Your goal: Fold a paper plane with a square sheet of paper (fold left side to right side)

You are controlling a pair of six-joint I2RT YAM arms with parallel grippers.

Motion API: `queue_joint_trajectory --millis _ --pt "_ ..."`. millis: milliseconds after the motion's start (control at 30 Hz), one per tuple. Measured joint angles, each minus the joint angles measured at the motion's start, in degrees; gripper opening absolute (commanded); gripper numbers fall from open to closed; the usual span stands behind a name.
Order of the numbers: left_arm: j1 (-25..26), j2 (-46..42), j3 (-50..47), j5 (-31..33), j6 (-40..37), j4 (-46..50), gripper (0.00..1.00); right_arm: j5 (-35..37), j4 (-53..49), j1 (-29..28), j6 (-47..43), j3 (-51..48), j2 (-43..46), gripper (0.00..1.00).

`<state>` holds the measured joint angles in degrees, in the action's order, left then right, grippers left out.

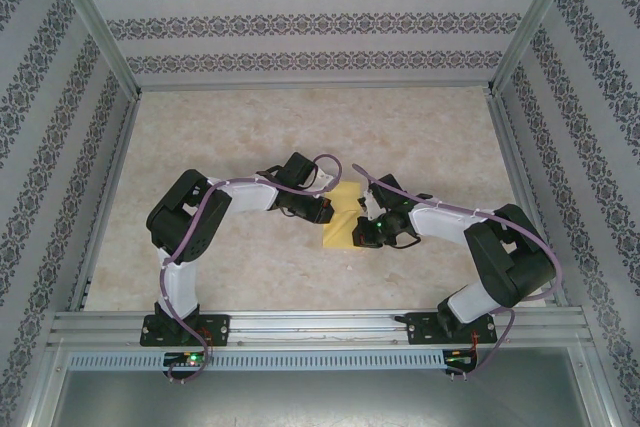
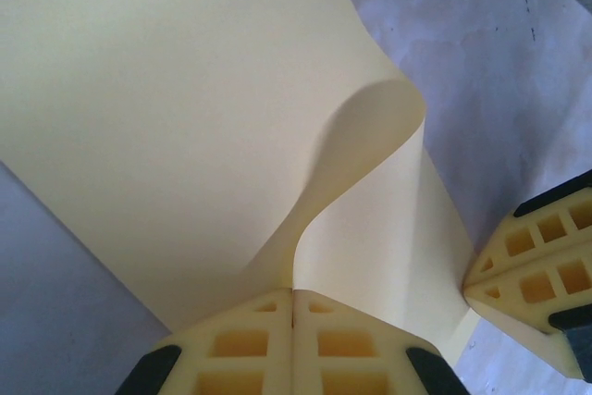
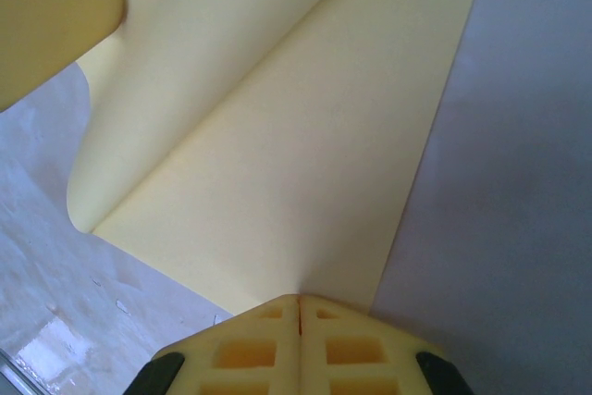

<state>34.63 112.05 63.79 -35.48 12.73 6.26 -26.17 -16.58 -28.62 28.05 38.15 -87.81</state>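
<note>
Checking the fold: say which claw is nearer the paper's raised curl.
Left. The left claw pinches the paper at the foot of the curl; the right claw pinches a flat edge farther off.

The square sheet of paper [image 2: 166, 117] pinched in the jaws is plain pale yellow. The left gripper [image 2: 293, 295] is cream-yellow with black corners, and so is the right gripper [image 3: 299, 302]. Beyond the jaws, the table [image 1: 420, 137] is veined beige marble. The walls [image 1: 300, 25] carry white and dark floral stripes. The arms [image 1: 182, 282] are black and white, with purple cables [image 1: 326, 158].
</note>
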Motion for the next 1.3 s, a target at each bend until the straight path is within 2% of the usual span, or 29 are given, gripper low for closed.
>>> queue_joint_trajectory --millis 333,633,967,1300 --pt "0.0 0.63 0.15 0.33 -0.59 -0.02 0.0 -3.3 0.59 1.57 1.11 -0.07 1.81 0.08" --pt "0.0 0.63 0.15 0.35 -0.59 -0.07 0.0 -8.55 8.33 3.72 6.75 -2.21 7.8 0.0" --pt "0.0 0.63 0.09 0.35 -0.57 -0.24 0.0 -8.04 21.94 1.2 15.37 -4.76 2.16 0.0" --pt "0.0 0.63 0.09 0.33 -0.57 -0.24 0.0 -6.88 25.27 0.59 16.65 -3.69 -2.82 0.0"
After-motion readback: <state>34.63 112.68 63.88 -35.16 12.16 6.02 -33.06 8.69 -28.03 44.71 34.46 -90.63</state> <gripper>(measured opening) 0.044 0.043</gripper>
